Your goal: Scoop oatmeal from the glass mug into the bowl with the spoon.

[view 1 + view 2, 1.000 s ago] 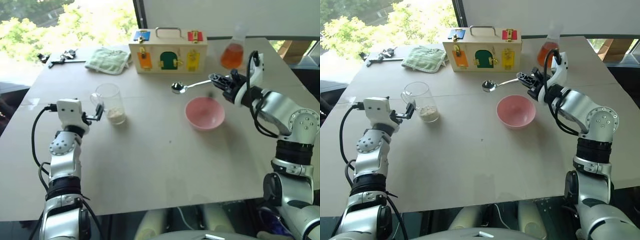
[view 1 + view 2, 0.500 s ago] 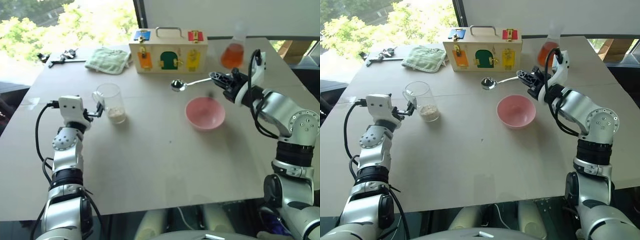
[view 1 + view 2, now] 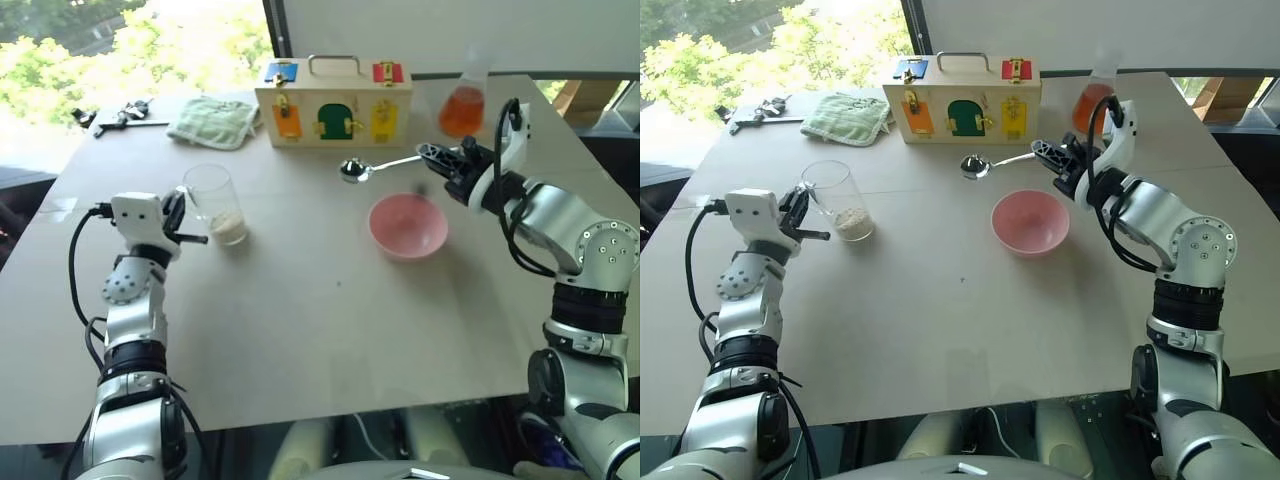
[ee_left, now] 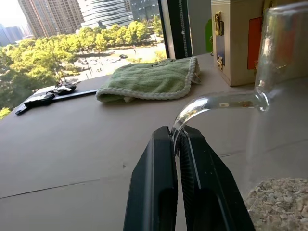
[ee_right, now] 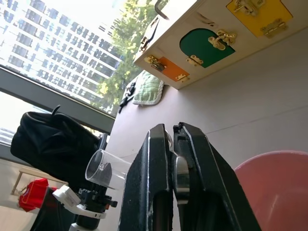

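Two grips closed, mug and spoon

Left gripper (image 4: 177, 144) pinched shut on handle of clear glass mug (image 3: 214, 200), standing on pale worktop (image 3: 300, 300), beige oatmeal (image 3: 228, 225) at bottom. Right gripper (image 3: 432, 156) clamped on slim handle of shiny silver metal spoon (image 3: 352, 171), held above worktop just behind small round pink bowl (image 3: 407, 226)

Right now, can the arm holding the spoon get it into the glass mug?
Probably yes. The mug is open-topped, with bare table between it and the spoon in the right pincer. It's a long reach.
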